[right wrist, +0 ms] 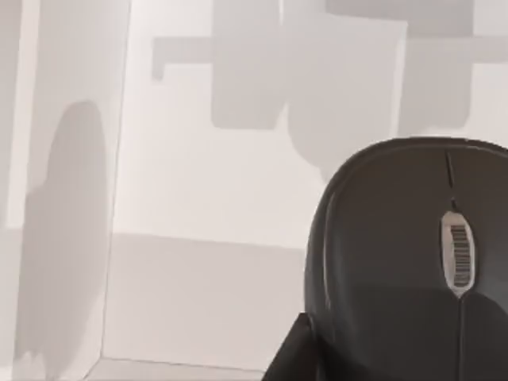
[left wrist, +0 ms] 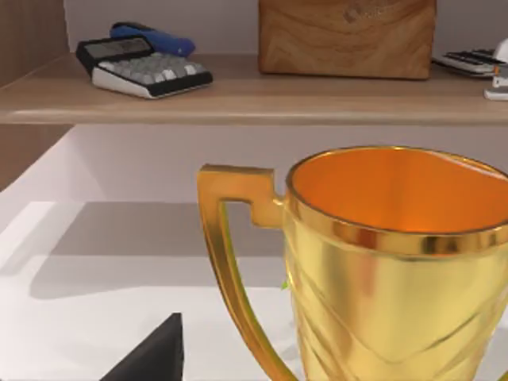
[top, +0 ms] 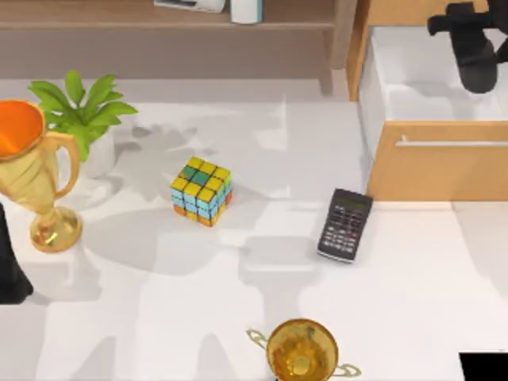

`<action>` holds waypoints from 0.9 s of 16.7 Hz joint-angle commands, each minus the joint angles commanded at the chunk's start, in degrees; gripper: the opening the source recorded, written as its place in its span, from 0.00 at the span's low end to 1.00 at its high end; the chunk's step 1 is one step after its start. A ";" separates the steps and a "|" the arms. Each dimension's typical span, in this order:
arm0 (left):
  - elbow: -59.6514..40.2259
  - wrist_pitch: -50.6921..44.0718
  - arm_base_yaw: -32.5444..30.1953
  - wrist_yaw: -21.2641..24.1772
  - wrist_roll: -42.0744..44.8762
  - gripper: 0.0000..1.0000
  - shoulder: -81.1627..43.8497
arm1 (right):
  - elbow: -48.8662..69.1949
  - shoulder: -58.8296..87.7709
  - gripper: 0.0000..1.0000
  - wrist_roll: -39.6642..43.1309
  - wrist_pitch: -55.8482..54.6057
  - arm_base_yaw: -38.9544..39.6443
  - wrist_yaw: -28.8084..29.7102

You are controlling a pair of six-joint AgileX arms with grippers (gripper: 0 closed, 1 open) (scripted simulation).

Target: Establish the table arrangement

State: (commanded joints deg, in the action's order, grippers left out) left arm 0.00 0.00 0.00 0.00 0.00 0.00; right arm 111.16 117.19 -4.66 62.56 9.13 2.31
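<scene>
clamped, by the look of the right wrist view, on a black mouse point(right wrist: 397, 262) with one dark finger point(right wrist: 287, 349) against its edge: so stands the right gripper point(top: 470, 44), hanging over the open drawer point(top: 397, 87) of the light-wood cabinet point(top: 444, 171) at the top right of the top view. below the mouse, just pale drawer floor and shadows. for the left gripper point(top: 9, 270), at the far left edge of the table point(top: 238, 302), cannot tell whether released or clenched; close before its wrist camera, a gold trophy point(left wrist: 397, 262), upright, its orange bowl open to view, with its base seemingly on the white top just beside a potted plant point(top: 79, 119). farther out on the table: a colour cube point(top: 202, 191) near the middle, a dark calculator point(top: 345, 225) to its right and near the cabinet front, a second gold trophy point(top: 302, 353) at the near edge. behind all that, a brown shelf point(top: 159, 24) bearing another calculator point(left wrist: 143, 67) and a wooden box point(left wrist: 345, 36). judged as mid-step: mouse over the drawer, either for stowing there or fresh out of it, hard to say which. next move, then, calls for a steady carry clear of the drawer walls, a gentle lowering to a bare spot, and no release until the mouse rests flat. left side likely best kept quiet meanwhile.
</scene>
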 joint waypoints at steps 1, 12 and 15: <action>0.00 0.00 0.00 0.00 0.00 1.00 0.00 | -2.02 -3.46 0.00 -1.53 -0.21 0.34 0.31; 0.00 0.00 0.00 0.00 0.00 1.00 0.00 | -37.86 -39.28 0.00 -15.23 -2.92 6.37 2.07; 0.00 0.00 0.00 0.00 0.00 1.00 0.00 | -49.84 -46.18 0.00 -16.66 -3.88 8.27 1.83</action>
State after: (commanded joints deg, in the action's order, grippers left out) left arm 0.00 0.00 0.00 0.00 0.00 0.00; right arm 61.32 71.01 -21.32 58.67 17.40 4.14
